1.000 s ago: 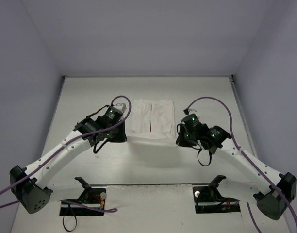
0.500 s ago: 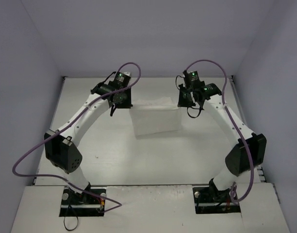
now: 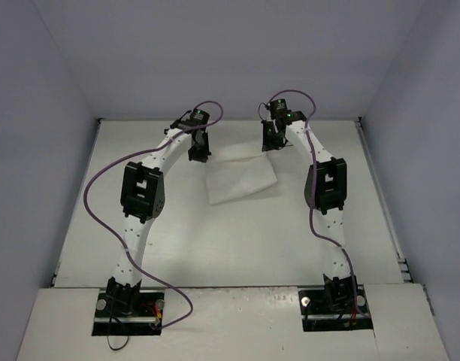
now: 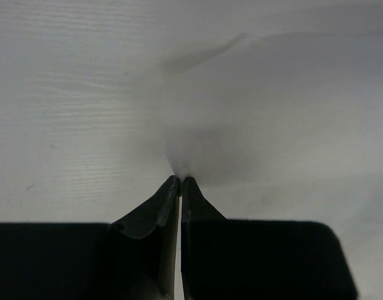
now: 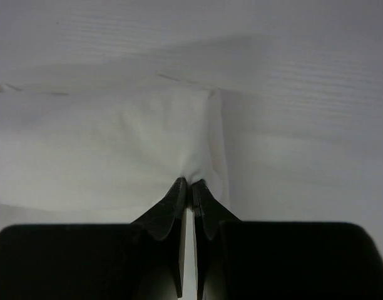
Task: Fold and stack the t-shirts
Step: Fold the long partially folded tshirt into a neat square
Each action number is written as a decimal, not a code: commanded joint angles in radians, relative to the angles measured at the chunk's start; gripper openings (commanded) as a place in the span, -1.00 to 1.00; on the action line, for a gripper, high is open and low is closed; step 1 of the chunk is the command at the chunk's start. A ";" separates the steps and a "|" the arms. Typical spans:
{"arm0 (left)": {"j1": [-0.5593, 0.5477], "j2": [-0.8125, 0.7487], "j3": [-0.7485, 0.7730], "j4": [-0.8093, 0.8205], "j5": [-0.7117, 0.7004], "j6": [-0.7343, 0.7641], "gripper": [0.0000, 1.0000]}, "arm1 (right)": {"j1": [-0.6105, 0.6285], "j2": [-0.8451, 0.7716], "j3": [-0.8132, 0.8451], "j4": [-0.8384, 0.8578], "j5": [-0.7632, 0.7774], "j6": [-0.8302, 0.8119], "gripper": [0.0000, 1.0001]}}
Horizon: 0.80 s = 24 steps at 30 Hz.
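Note:
The white t-shirt (image 3: 241,180) lies folded into a small rectangle on the far middle of the table; no red print shows. My left gripper (image 3: 201,153) is at its far left corner, shut on a pinch of the white fabric (image 4: 198,144). My right gripper (image 3: 270,145) is at its far right corner, shut on the fabric (image 5: 116,150) as well. Both arms are stretched far out over the table. In the wrist views the cloth rises into the closed fingertips.
The white table (image 3: 140,241) is walled by grey panels on the left, right and back. The back wall (image 3: 230,60) stands just beyond both grippers. The arm bases (image 3: 125,301) sit at the near edge.
Both arms have carried the shirt's near edge away from me to the far edge, folding it over. The shirt now lies shorter and slightly skewed.

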<state>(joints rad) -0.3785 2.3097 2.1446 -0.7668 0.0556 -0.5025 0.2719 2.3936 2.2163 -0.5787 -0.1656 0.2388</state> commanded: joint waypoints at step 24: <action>-0.182 -0.633 -0.438 0.135 -0.028 -0.144 -1.00 | -0.025 -0.664 -0.536 0.091 -0.018 -0.153 -1.00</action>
<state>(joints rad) -0.4742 1.8446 1.7855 -0.6539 0.0796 -0.5873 0.2432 1.9681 1.8280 -0.5093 -0.2371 0.0921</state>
